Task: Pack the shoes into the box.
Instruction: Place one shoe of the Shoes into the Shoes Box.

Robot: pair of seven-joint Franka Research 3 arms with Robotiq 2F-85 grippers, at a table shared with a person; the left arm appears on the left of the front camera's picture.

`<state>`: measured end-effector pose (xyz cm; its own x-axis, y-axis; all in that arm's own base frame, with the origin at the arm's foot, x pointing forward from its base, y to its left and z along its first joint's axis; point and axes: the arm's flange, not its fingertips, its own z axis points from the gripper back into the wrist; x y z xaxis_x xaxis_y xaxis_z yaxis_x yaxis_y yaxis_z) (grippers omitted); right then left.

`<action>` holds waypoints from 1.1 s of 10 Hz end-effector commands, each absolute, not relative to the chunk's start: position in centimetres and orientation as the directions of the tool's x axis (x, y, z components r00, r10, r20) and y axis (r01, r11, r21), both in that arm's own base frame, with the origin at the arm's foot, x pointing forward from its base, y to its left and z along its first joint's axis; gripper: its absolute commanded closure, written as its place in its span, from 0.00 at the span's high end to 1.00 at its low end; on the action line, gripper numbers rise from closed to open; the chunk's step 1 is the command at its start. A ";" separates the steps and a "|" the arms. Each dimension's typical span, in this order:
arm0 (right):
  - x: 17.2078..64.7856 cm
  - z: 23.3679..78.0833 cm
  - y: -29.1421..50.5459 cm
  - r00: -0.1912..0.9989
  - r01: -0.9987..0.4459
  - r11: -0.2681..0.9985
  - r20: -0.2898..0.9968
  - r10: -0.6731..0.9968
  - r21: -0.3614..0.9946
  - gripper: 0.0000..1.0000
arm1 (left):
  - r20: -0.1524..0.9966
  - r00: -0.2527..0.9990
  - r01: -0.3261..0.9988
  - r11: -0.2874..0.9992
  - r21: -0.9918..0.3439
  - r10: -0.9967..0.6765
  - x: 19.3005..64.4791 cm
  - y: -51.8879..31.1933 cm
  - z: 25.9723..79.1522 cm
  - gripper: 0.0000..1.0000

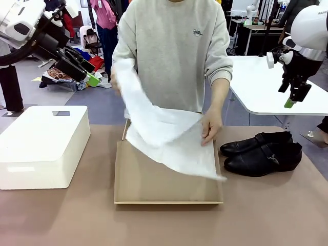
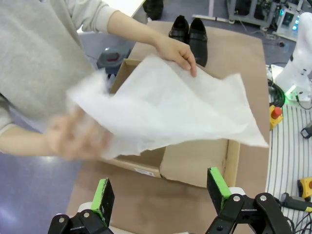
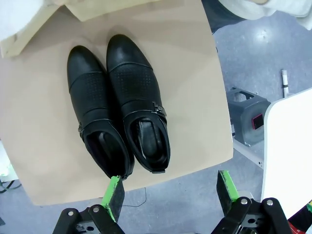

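The box (image 1: 169,179) lies open in the middle of the tabletop (image 1: 266,210), and the person holds a sheet of white tissue paper (image 1: 164,128) over its far half. One hand (image 1: 211,125) pins a corner near the box's wall on the shoe side, while the other hand (image 1: 115,82) is a blur of motion. The shoes (image 1: 261,152) sit together on the tabletop just beside the box, touching side to side, toes towards it. Both arms hang in the air: the left gripper (image 2: 160,190) has its fingers spread with nothing between them, looking down on box and paper; the right gripper (image 3: 169,185) is likewise spread and empty, high above the heel end of the pair.

The step in hand looks like readying the lining, so the robot does best to hold off until the paper and the hands are out of the box. The right arm is better placed for the pick. Because the shoes touch, a finger has no gap between them; gripping one wall of a shoe's opening seems safer. The glossy leather will likely slip under a loose pinch
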<state>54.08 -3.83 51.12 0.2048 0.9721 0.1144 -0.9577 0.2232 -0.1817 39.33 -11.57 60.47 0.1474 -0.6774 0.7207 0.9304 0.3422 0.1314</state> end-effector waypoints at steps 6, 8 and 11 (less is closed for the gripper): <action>55.7 45.9 -4.3 0.165 -0.970 0.181 0.106 0.981 -0.162 1.00 | 0.733 0.141 0.934 0.336 0.126 -0.666 39.4 -11.5 60.6 1.00; 55.8 44.3 -4.8 0.145 -0.970 0.166 0.122 0.982 -0.180 1.00 | 0.733 0.141 0.934 0.336 0.126 -0.666 39.4 -11.5 60.6 1.00; 56.5 42.1 -5.6 0.131 -0.981 0.148 0.137 0.982 -0.125 1.00 | 0.733 0.141 0.934 0.336 0.126 -0.666 39.4 -11.5 60.6 1.00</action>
